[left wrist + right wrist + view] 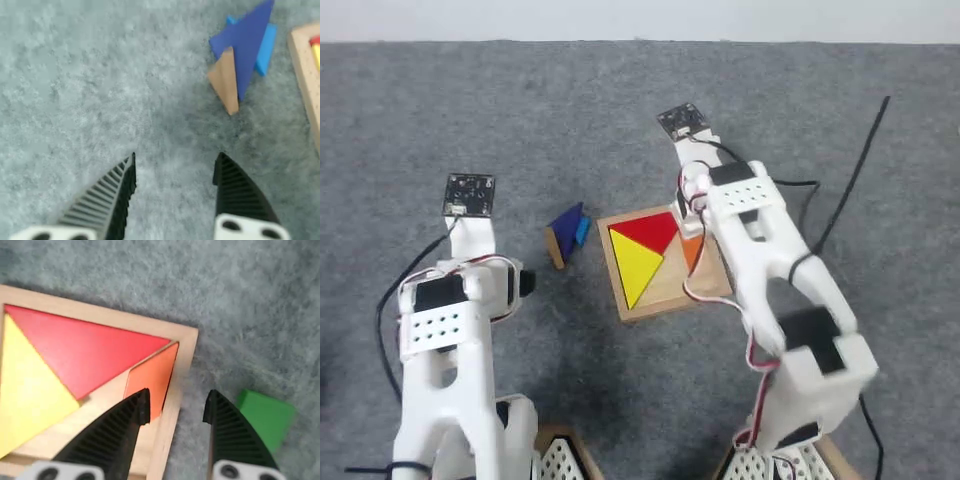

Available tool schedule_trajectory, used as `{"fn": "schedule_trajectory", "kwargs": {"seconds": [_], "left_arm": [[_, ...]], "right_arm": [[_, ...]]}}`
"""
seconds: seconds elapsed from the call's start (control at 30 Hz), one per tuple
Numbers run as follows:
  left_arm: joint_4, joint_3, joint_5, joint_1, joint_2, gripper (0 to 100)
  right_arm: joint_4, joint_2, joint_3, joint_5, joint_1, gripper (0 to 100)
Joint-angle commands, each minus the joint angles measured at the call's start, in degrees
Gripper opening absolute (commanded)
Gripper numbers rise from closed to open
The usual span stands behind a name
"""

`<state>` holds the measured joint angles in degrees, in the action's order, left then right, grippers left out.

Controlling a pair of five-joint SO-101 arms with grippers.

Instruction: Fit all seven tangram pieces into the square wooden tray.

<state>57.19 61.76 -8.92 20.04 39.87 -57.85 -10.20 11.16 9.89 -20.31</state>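
Tray rim (172, 400) lies between the parted fingers of the right gripper (175, 407), inside it an orange piece (152, 377), red triangle (95, 352) and yellow triangle (30, 385). A green block (267, 415) outside is partly hidden. The left gripper (175, 175), open, hangs over grey felt table (75, 75) near a tilted dark blue triangle (247, 45) covering a light blue piece (265, 50).

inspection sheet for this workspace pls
surface: grey carpet
job's things: tray holds red triangle, yellow triangle, orange piece; dark blue piece propped on light blue piece outside it; green piece beside the tray
clutter: nothing seen
claws: left claw open above bare carpet; right claw open over the tray's rim by the orange piece
cables: black cable on the carpet by the right arm; second cable loops by the left arm
surroundings: pale strip beyond the carpet
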Motion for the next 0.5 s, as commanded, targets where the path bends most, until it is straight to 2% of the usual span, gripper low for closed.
{"fn": "schedule_trajectory", "kwargs": {"seconds": [0.0,0.13,0.27,0.47], "left_arm": [[-3.0,-2.2,-0.4,0.3,1.5,25],[-0.3,-8.3,-1.2,0.3,-2.5,25],[4.6,-18.9,-1.2,0.3,-14.3,25],[12.5,-35.4,0.7,0.2,-31.6,25]], "right_arm": [[0.0,11.7,4.0,-1.5,2.9,19.4],[1.8,18.3,12.4,-1.3,8.0,19.4],[7.2,18.7,19.4,1.3,11.9,19.4],[9.7,18.7,22.2,1.8,10.0,19.7]]}}
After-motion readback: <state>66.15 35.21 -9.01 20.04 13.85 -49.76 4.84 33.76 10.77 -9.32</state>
